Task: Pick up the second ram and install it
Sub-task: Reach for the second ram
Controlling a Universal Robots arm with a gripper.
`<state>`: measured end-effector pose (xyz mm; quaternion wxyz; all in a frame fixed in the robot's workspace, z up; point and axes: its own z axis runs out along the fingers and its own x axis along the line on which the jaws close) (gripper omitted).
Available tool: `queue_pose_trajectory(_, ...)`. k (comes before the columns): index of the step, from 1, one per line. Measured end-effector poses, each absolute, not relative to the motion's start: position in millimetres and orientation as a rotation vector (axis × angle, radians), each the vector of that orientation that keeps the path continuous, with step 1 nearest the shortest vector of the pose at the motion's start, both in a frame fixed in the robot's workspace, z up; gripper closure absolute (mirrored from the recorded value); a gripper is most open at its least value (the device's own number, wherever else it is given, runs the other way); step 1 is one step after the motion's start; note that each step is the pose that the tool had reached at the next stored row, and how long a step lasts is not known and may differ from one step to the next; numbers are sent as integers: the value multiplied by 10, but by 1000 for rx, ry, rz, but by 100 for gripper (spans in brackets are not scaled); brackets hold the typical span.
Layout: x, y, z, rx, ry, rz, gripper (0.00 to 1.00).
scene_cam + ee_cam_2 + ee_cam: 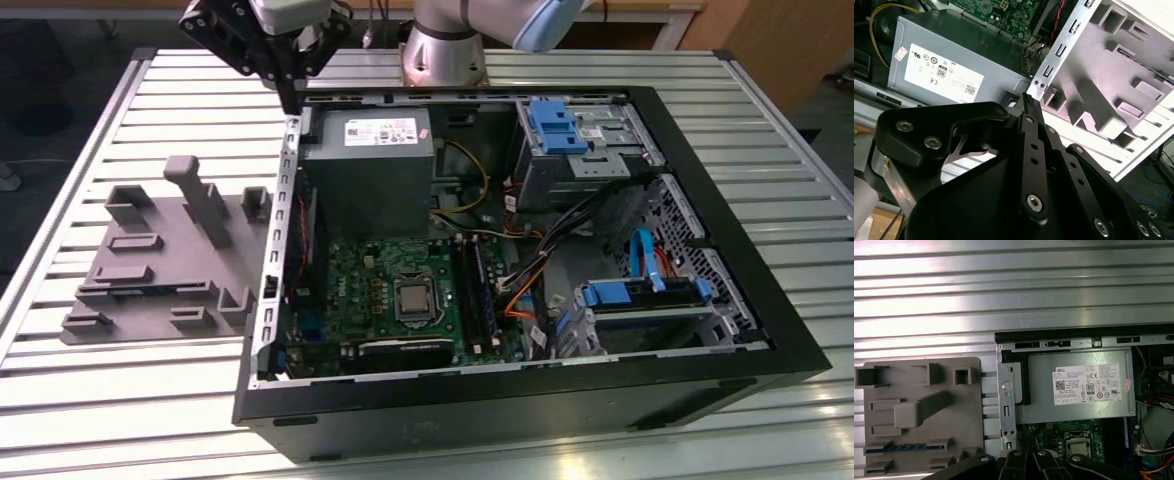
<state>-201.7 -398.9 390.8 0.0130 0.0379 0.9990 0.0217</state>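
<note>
Zero pickup yet, I'd say. Nearest in the exterior view, the open PC case (534, 400) holds the green motherboard (387, 270) and its black socket rails (477, 290). Beside it, the grey tray (174, 255) has the second ram (901, 446) sitting untouched in a slot. Farthest back, the gripper (290, 98) hovers over the case's rear corner, fingers pinched together on nothing.
</note>
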Motion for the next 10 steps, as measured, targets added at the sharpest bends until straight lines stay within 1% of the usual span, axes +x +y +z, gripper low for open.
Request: queue_pose_trajectory(10,-2090,-3989,3906,118,3113,68,89)
